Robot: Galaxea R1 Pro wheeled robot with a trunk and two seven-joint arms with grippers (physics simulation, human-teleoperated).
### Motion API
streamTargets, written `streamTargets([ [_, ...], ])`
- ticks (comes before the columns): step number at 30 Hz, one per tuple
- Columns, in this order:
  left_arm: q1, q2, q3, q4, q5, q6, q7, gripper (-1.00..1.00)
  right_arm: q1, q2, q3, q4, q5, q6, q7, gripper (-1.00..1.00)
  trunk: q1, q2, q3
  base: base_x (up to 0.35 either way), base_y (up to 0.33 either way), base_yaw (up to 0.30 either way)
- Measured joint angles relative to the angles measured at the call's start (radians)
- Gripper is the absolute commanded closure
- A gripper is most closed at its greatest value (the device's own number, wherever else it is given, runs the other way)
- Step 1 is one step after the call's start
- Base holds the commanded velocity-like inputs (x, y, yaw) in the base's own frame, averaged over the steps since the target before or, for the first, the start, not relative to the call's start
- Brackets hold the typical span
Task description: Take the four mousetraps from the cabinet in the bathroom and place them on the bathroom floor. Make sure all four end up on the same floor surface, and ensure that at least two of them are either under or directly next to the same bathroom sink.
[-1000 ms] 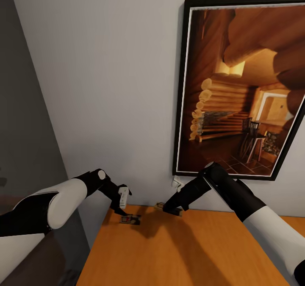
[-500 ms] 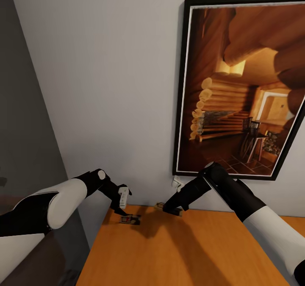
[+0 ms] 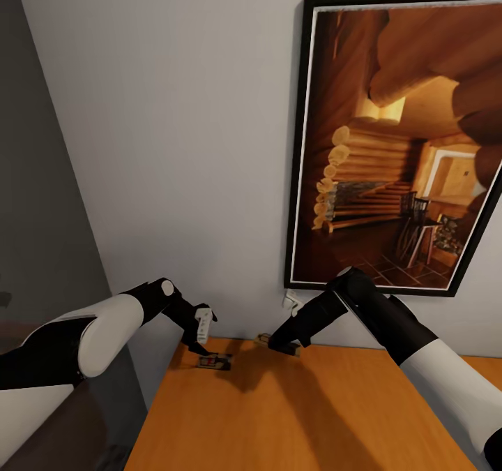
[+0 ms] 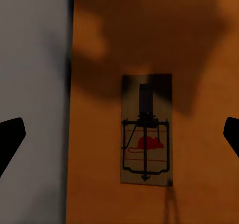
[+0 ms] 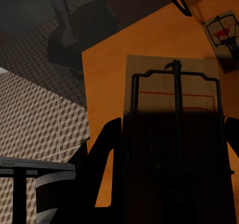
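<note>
Lower centre: left tool spread open over a mousetrap on the cabinet; right tool grips another mousetrap.

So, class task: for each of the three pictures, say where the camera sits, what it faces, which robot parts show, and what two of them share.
Head view: high on the robot, facing the wall picture and cabinet; both arms, left gripper and right gripper show.
Left wrist view: above a mousetrap on the cabinet; dark fingertips.
Right wrist view: close behind a second mousetrap, bathroom floor beyond.
Shared: the first mousetrap appears in all three.
</note>
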Motion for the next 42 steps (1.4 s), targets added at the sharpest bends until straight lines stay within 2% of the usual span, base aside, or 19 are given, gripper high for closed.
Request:
streamTargets([
  [12, 0.000, -0.010, 0.000, 0.001, 0.001, -0.002, -0.001, -1.00, 0.000, 0.000, 0.000, 0.000, 0.000, 0.000, 0.000, 1.00, 0.000, 0.000, 0.000, 0.000, 0.000, 0.000],
  [32, 0.000, -0.011, 0.000, 0.002, 0.004, -0.006, -0.002, -1.00, 0.000, 0.000, 0.000, 0.000, 0.000, 0.000, 0.000, 1.00, 0.000, 0.000, 0.000, 0.000, 0.000, 0.000],
  [42, 0.000, -0.028, 0.001, 0.010, 0.006, -0.009, -0.006, -1.00, 0.000, 0.000, 0.000, 0.000, 0.000, 0.000, 0.000, 1.00, 0.000, 0.000, 0.000, 0.000, 0.000, 0.000],
])
